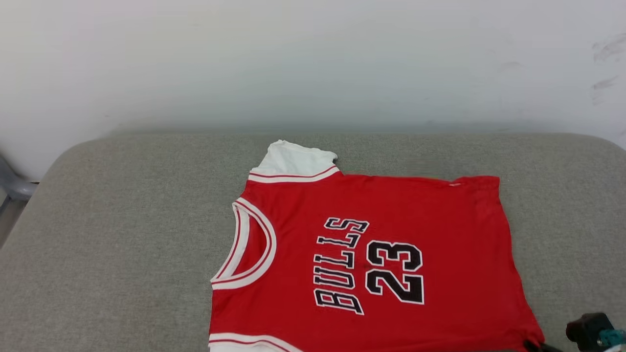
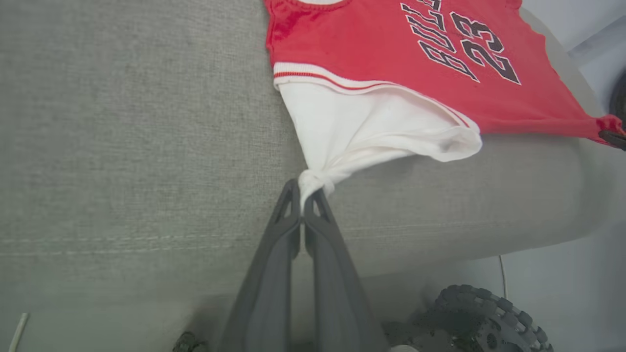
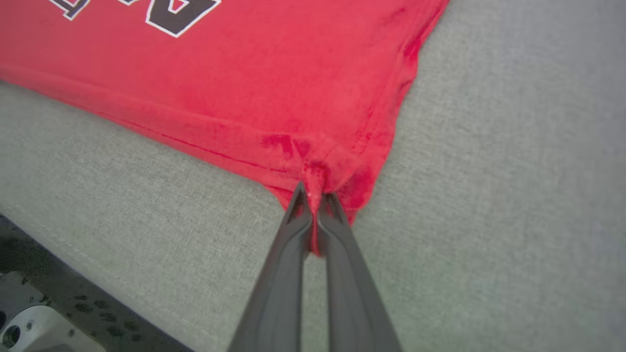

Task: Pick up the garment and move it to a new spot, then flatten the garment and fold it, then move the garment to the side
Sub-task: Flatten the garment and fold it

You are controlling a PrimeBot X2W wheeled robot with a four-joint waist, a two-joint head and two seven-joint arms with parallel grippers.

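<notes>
The garment (image 1: 381, 244), a red jersey with white sleeves and black "BULLS 23" lettering, lies spread face up on a grey padded surface (image 1: 122, 234), neck to the left. In the left wrist view my left gripper (image 2: 305, 190) is shut on the bunched tip of the garment's (image 2: 391, 49) near white sleeve (image 2: 362, 127), which is pulled taut. In the right wrist view my right gripper (image 3: 315, 195) is shut on the near hem corner of the garment (image 3: 244, 83). That same gripper (image 1: 534, 346) shows at the head view's lower right, at the red corner.
A pale wall (image 1: 313, 58) stands close behind the padded surface. The surface's rounded front edge (image 2: 440, 244) drops to the floor, where a robot wheel (image 2: 489, 318) sits. A grey chair leg (image 1: 14, 186) is at the far left.
</notes>
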